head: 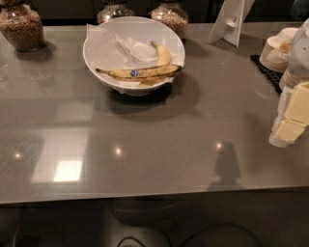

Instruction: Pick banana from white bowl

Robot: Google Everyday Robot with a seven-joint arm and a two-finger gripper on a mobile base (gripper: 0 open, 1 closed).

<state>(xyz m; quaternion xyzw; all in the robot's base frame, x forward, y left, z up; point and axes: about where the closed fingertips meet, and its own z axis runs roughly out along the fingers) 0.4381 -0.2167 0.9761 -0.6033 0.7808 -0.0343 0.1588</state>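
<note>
The white bowl [99,36], wide and lined with crumpled white paper, stands at the back of the grey counter, left of centre. The banana [145,72], long, slim and brown-speckled with a blue sticker, lies across the bowl's front part, stem to the left. A shorter, pale-yellow banana [162,54] with a green stem lies behind it in the bowl. My gripper [291,118], white with pale-yellow parts, hangs at the right edge of the view, far to the right of the bowl and nearer the counter's front. It holds nothing that I can see.
Three glass jars of grains [19,26] [114,10] [171,17] stand along the back edge. A white sign stand [229,21] is at the back right. Stacked beige paper cups [277,50] sit on a black mat [265,70] at the right. The counter's front edge [145,195] runs across the lower view.
</note>
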